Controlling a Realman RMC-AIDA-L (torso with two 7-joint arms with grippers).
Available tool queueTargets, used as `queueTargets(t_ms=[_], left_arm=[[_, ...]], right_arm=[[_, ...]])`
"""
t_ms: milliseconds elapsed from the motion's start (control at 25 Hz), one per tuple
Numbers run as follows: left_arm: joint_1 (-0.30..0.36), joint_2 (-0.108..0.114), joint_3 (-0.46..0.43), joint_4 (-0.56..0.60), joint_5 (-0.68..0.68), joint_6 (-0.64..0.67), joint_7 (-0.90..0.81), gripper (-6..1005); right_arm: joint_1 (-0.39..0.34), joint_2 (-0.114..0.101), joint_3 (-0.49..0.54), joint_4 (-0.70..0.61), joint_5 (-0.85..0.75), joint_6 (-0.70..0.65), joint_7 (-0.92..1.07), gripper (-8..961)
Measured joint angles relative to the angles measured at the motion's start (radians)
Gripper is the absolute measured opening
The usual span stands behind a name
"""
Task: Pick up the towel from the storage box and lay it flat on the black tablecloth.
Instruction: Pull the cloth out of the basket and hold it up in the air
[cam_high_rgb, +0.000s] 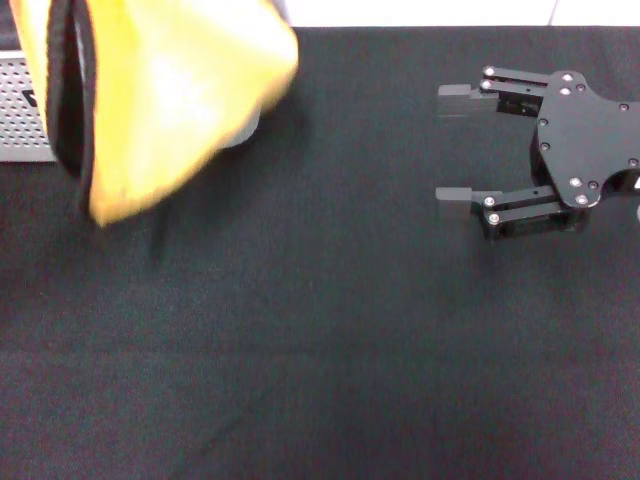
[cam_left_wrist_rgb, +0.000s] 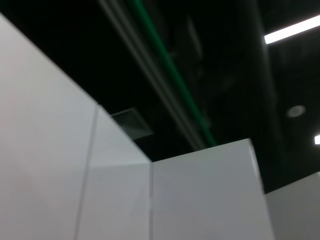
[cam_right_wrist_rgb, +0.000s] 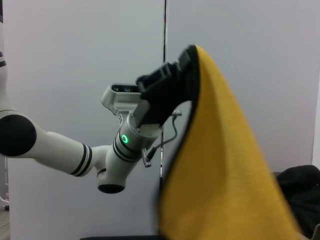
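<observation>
The towel (cam_high_rgb: 170, 100) hangs in the air at the far left of the head view, yellow-orange face outward, black edging along its left side. It hangs over the storage box (cam_high_rgb: 22, 115), whose perforated grey wall shows at the left edge. In the right wrist view my left gripper (cam_right_wrist_rgb: 167, 85) is shut on the towel's (cam_right_wrist_rgb: 225, 175) top edge and holds it up. My right gripper (cam_high_rgb: 455, 150) is open and empty, high over the black tablecloth (cam_high_rgb: 320, 350) at the right, well apart from the towel.
The black tablecloth covers the whole table in front of me. A white wall strip (cam_high_rgb: 420, 12) runs along the far edge. The left wrist view shows only white panels (cam_left_wrist_rgb: 200, 200) and a dark ceiling.
</observation>
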Motion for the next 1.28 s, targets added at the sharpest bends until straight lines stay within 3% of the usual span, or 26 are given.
queueTargets(t_ms=[200, 640, 1000, 1280], left_arm=[[0.014, -0.005, 0.056, 0.070, -0.057, 0.001, -0.042, 17], [0.003, -0.009, 0.072, 0.062, -0.059, 0.001, -0.035, 18], [-0.052, -0.014, 0.109, -0.043, -0.093, 0.001, 0.048, 18], [-0.119, -0.016, 0.118, -0.156, -0.113, 0.000, 0.128, 18]], right_arm=[[0.001, 0.000, 0.001, 0.000, 0.004, 0.002, -0.001, 882], [0.004, 0.005, -0.036, 0.021, 0.031, 0.001, -0.036, 882], [0.068, 0.008, -0.223, 0.236, 0.265, 0.163, -0.278, 881], [0.125, 0.008, -0.345, 0.319, 0.391, 0.188, -0.355, 881]])
